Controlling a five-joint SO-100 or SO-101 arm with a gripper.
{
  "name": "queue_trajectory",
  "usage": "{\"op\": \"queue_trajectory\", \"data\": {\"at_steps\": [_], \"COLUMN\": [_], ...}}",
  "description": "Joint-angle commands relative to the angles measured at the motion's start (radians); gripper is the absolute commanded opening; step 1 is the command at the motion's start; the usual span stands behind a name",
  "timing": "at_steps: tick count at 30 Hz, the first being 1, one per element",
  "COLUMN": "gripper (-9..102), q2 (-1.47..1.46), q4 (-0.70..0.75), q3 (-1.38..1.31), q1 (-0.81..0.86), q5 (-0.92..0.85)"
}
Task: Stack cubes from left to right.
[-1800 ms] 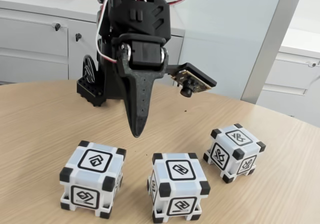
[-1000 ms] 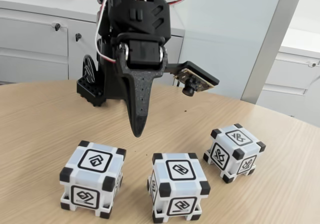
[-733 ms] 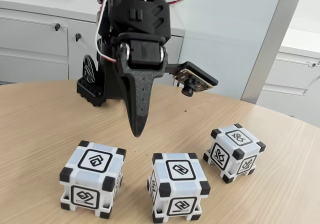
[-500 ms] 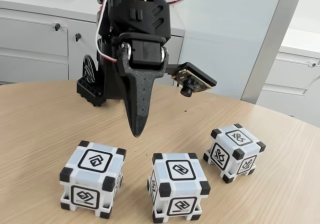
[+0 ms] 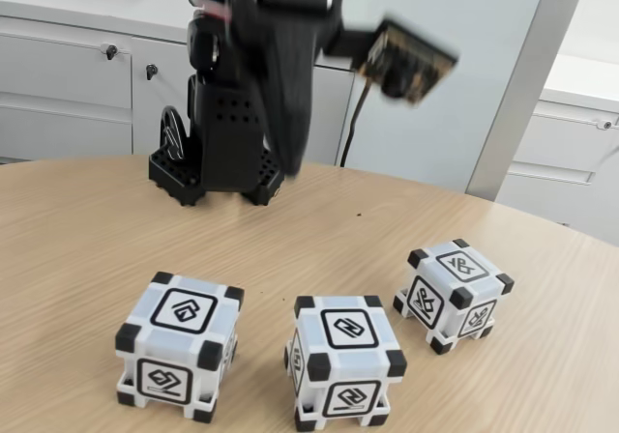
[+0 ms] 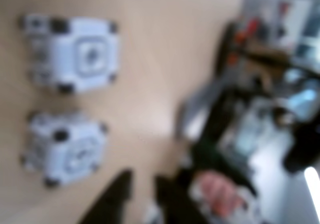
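Note:
Three white cubes with black corners stand in a row on the wooden table in the fixed view: a left cube (image 5: pixel 179 346), a middle cube (image 5: pixel 345 360) and a right cube (image 5: pixel 451 293), all apart from one another. My black gripper (image 5: pixel 290 167) hangs high above the table behind them, motion-blurred, holding nothing. The blurred wrist view looks down on two of the cubes, one (image 6: pixel 75 51) above the other (image 6: pixel 65 146), with the gripper (image 6: pixel 142 179) at the bottom edge away from both. Blur hides how its jaws stand.
The arm's black base (image 5: pixel 213 162) stands at the back of the round table (image 5: pixel 77 240), whose edge curves away at the right. White cabinets (image 5: pixel 68 85) and a pale wall lie behind. The wrist camera (image 5: pixel 411 61) juts out to the right.
The arm has swung upward and back, lifting the gripper tip from just above the gap between left and middle cubes to well above the table. The cubes have not moved.

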Motion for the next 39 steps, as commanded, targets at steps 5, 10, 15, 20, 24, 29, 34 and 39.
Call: {"op": "queue_trajectory", "data": {"at_steps": [5,10,15,20,24,29,34,39], "gripper": [4,7,29,40,54,54,53,52], "q2": [-0.379,-0.747,-0.945,-0.983,-0.985,-1.023,-1.129,-1.253], "q4": [0.002,0.095,0.276,0.37,0.373,0.373,0.373,0.373], "q3": [-0.356,-0.644,-0.867,-0.962,-0.95,-0.917,-0.89,-0.888], "q1": [-0.018,-0.117,-0.23,-0.318,-0.344,-0.345,-0.33,-0.328], "q5": [0.038,-0.061,-0.282,-0.497,-0.723,-0.902,-1.118,-1.253]}}
